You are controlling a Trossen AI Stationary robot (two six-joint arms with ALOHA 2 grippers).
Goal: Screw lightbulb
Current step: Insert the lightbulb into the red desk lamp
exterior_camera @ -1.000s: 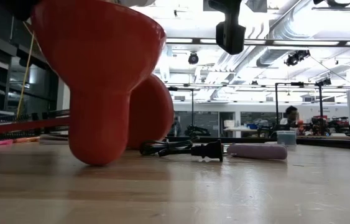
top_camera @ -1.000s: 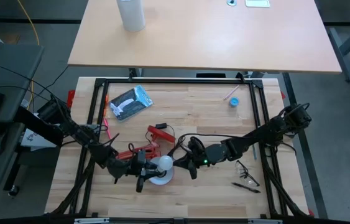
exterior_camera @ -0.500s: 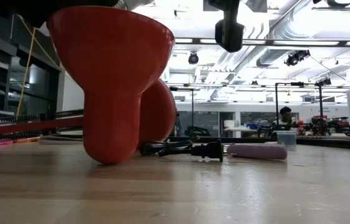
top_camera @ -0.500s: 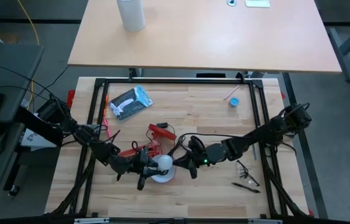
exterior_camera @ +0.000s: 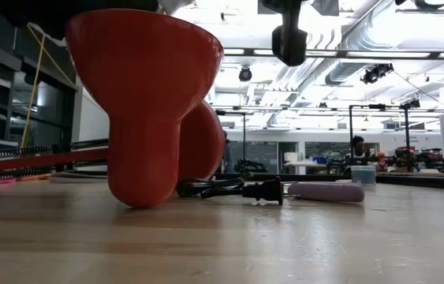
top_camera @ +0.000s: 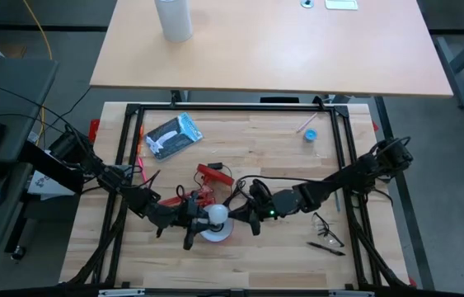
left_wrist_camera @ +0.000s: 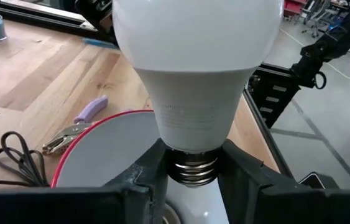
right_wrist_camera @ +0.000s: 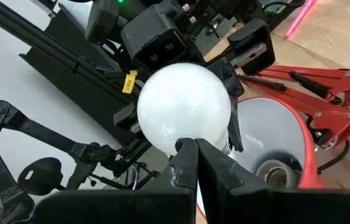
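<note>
Holding the lightbulb by its threaded base, your left gripper has both fingers pressed against the metal screw, and the bulb sits directly over the lamp shade near the middle of the table, a little toward the front. The right gripper sits just beside the bulb's glass; its fingers look narrowly spaced and appear to carry nothing, though whether the tips touch the globe is hard to judge.

To do this step well, line the thread up with the socket visible deep in the shade before you turn anything. Keep the bulb's axis square to the socket mouth; a tilted entry will likely cross-thread. Lower gently until the thread seats, then rotate in small increments, using the right gripper to steady the red lamp or the globe.

The bulb's long axis runs from base to dome: base pointing down into the shade, rounded end facing away from it, toward the right arm.
</note>
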